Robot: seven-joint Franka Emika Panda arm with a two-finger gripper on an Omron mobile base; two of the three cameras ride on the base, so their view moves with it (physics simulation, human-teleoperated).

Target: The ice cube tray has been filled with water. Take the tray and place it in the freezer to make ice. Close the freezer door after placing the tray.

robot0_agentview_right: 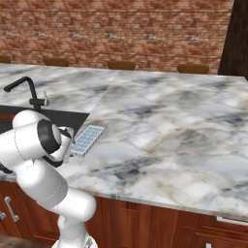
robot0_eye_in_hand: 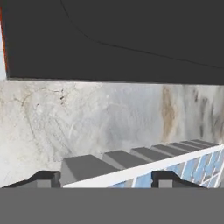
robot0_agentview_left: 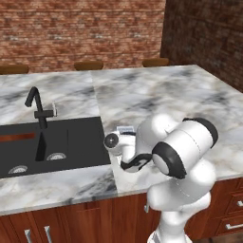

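Note:
The ice cube tray (robot0_agentview_right: 87, 139) lies flat on the marble counter (robot0_agentview_right: 169, 121), just right of the sink; a corner of it peeks out behind my arm (robot0_agentview_left: 126, 129). Pale blue water (robot0_eye_in_hand: 199, 168) fills its cells. In the hand view my gripper (robot0_eye_in_hand: 105, 180) hangs low over the tray's near end. Its dark fingertips (robot0_eye_in_hand: 43, 179) stand apart, one on each side of the white rim (robot0_eye_in_hand: 131, 172), and the jaws are open. The tray rests on the counter, not lifted.
A black sink (robot0_agentview_left: 52, 142) with a black faucet (robot0_agentview_left: 38, 107) is set into the counter left of the tray. Wooden chair backs (robot0_agentview_left: 88, 65) line the far edge before a brick wall. Wood cabinet drawers (robot0_agentview_left: 230, 209) sit below the counter front.

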